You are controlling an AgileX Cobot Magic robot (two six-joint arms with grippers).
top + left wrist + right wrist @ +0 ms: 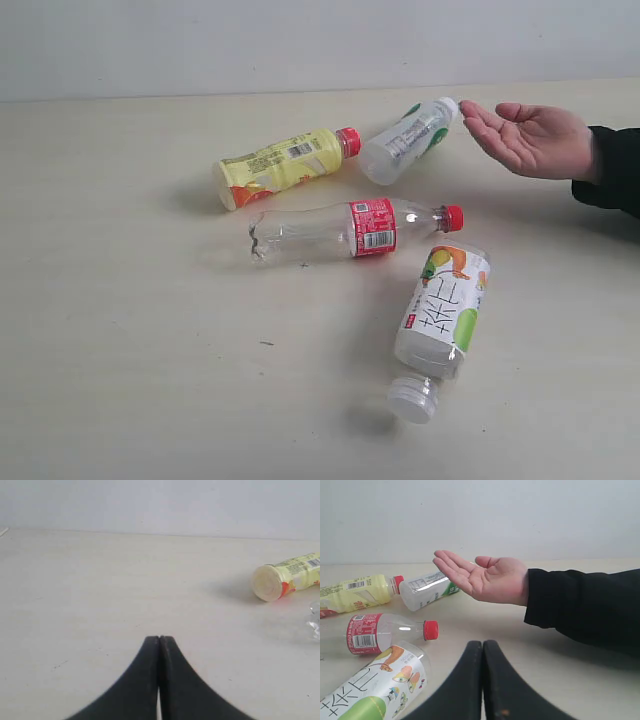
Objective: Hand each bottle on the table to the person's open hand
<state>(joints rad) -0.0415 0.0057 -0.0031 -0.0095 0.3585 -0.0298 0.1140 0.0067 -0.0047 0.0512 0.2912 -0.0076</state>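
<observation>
Four bottles to go, zero delivered, so very much the opening step: picking a first one. Both pinched closed and empty, left gripper [159,641] and right gripper [483,644], black tapered fingers pressed together, well above the pale beige matte table [120,300].

Nearest the right gripper: the wider clear plastic bottle with white, green and orange label and ribbed white cap [375,685], lying on its side just ahead. A bit farther out, the slim clear bottle with red label and red cap [390,632]. Looks thin-walled and a little crumpled at the base, so probably squashy. Beyond that, the clear bottle with white-green label and white cap [408,140], cap end just beside the fingertips of the open palm-up hand in a black sleeve [485,580].

Ahead of the left gripper and well apart, the opaque yellow bottle with red cap [287,575], flat round base facing it.

Next move, at a guess: spread the fingers wide, drop across a round body, squeeze gently. Smooth curved plastic, likely to roll or slip.
</observation>
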